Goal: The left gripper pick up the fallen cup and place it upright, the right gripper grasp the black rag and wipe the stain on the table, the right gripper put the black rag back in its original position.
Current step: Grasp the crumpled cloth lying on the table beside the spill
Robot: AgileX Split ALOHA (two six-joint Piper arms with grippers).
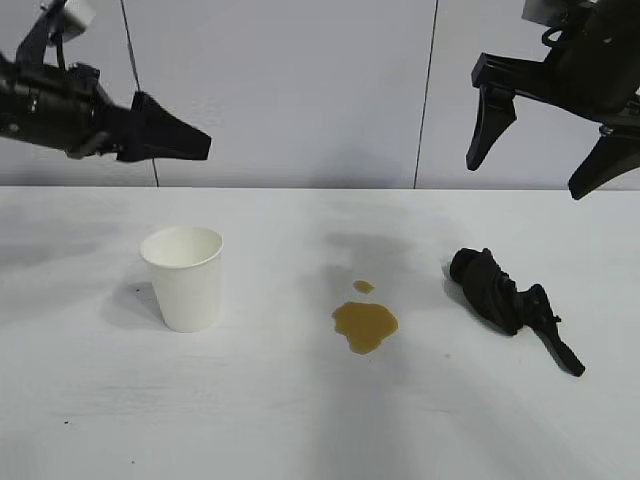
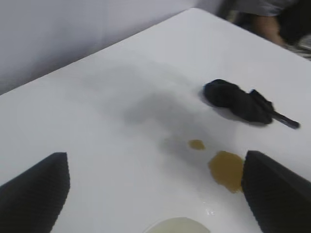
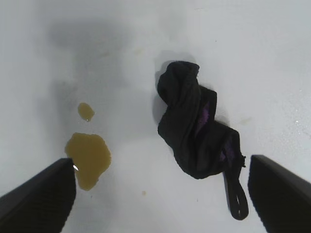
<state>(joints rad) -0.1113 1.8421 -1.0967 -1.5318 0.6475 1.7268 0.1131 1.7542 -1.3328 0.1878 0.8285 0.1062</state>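
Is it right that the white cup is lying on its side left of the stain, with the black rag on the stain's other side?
Not quite. The cup stands upright, mouth up, as the exterior view shows. The rest holds: it is left of the stain, and the black rag lies on the other side.

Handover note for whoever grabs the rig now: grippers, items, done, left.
Left gripper: open, empty, raised above the table, over the cup.
Right gripper: open, empty, hovering above the black rag.
Cup: upright, at the table's left side.
Stain: amber puddle plus a small drop, between cup and rag, unwiped.
Done: cup set upright.
Left: grasp rag, wipe stain, return rag to its spot.
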